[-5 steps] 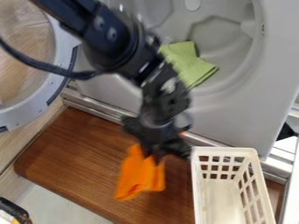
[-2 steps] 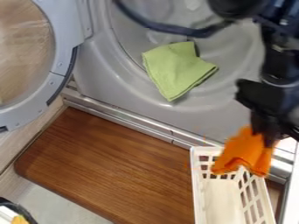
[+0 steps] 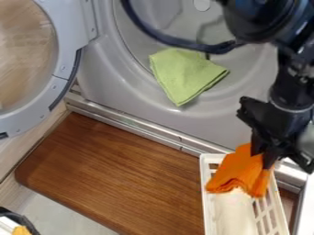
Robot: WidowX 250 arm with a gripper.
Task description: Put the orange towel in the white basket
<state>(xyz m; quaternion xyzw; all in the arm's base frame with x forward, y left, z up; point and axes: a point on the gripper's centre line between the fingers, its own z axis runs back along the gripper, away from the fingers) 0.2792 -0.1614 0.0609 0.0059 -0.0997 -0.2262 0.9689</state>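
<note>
At the near left corner I see part of a black-edged object [image 3: 18,220] with white and yellow on it, cut off by the edge of my view. Beside it is a strip of pale floor [image 3: 64,215]. At the near right stands the white basket [image 3: 206,213], long and open-topped, with rectangular holes in its far and right walls and a smooth, pale bottom inside.

Over the basket's far part I have the orange towel [image 3: 236,170], bright and soft, bunched at the top and spreading into loose folds toward its near edge. Its lower folds hang across the opening; I can't tell whether they touch the bottom. My gripper [image 3: 264,158] is above the far right part of the basket, pointing down, its jaws drawn in narrow and holding the towel's upper part.

Left of the basket lies a brown wooden board [image 3: 116,176] with rounded near corners. Beyond it, a metal rail [image 3: 138,129] runs on a slant from the left down to the right. Farther off, a light green cloth [image 3: 184,75] lies folded in the grey machine opening [image 3: 255,62], and the round door [image 3: 64,55] stands swung out to the left.
</note>
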